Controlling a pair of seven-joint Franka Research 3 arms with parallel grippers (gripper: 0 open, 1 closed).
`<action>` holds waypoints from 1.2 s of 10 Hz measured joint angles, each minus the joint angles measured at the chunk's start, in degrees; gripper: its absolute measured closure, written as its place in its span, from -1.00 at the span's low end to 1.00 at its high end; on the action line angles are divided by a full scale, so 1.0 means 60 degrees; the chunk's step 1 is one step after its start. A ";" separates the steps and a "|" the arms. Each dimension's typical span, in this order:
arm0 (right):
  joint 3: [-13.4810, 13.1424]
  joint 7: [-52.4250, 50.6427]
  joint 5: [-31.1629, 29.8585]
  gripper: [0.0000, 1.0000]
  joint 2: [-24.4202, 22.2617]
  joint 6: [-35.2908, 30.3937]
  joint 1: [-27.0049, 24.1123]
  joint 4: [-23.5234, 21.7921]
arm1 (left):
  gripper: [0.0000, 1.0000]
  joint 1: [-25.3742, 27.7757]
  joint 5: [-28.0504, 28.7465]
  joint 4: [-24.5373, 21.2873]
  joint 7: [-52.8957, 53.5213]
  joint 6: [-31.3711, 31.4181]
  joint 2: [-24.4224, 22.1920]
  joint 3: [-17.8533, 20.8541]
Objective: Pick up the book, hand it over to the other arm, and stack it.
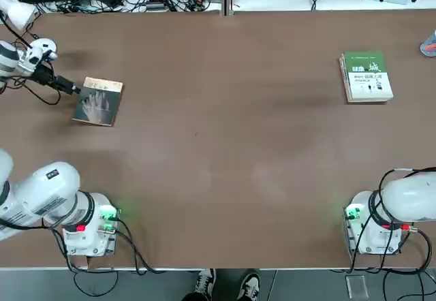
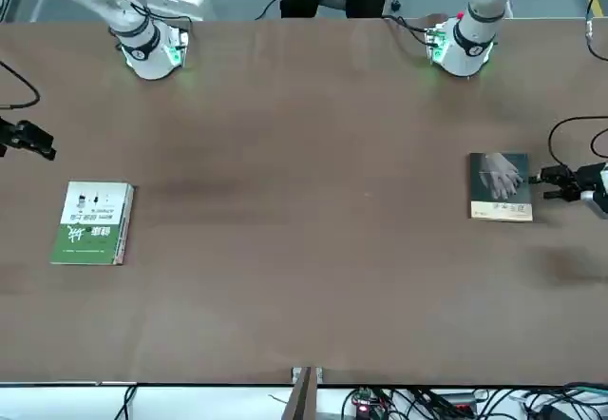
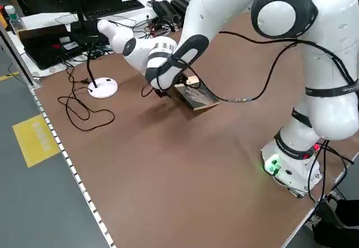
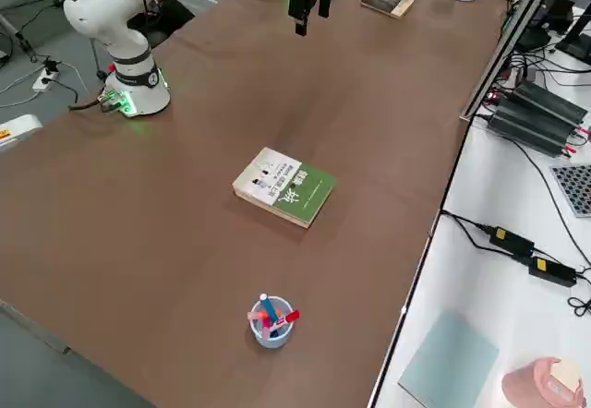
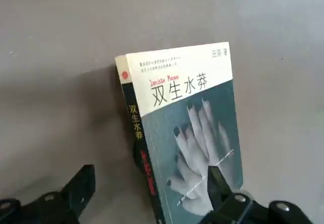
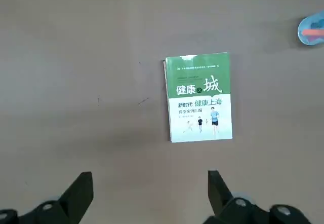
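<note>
The book (image 1: 99,101) lies flat on the table's left side, dark grey with a pale hand and a tan band; it also shows as the book (image 2: 499,185) in the front view. My left gripper (image 1: 76,90) reaches in low from the left and stands open at the book's near edge. In the left wrist view one finger (image 5: 218,186) sits over the cover of the book (image 5: 190,127) and the other finger (image 5: 78,191) is out beside the spine. My right gripper (image 6: 149,191) hangs open, high above the right side of the table.
A thicker green-and-white book (image 1: 366,76) lies at the far right, directly under the right gripper (image 4: 305,6). A cup of pens (image 4: 271,320) stands near the right edge. Cables and a white round stand (image 3: 104,87) sit on the table near the left edge. A person's shoes (image 1: 225,284) show at the near edge.
</note>
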 joint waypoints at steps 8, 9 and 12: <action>0.0002 0.0000 0.0001 -1.00 0.0000 0.0000 0.0000 -0.0004 | -0.91 -0.0043 -0.0376 0.0328 0.0424 -0.0095 0.0561 -0.0034; 0.0002 0.0000 0.0001 -1.00 0.0000 0.0000 0.0000 -0.0004 | -0.90 -0.0042 -0.0389 0.0333 0.0425 -0.0100 0.0565 -0.0055; 0.0002 0.0000 0.0002 -1.00 0.0000 0.0000 0.0000 -0.0004 | -0.87 -0.0043 -0.0404 0.0391 0.0425 -0.0103 0.0608 -0.0164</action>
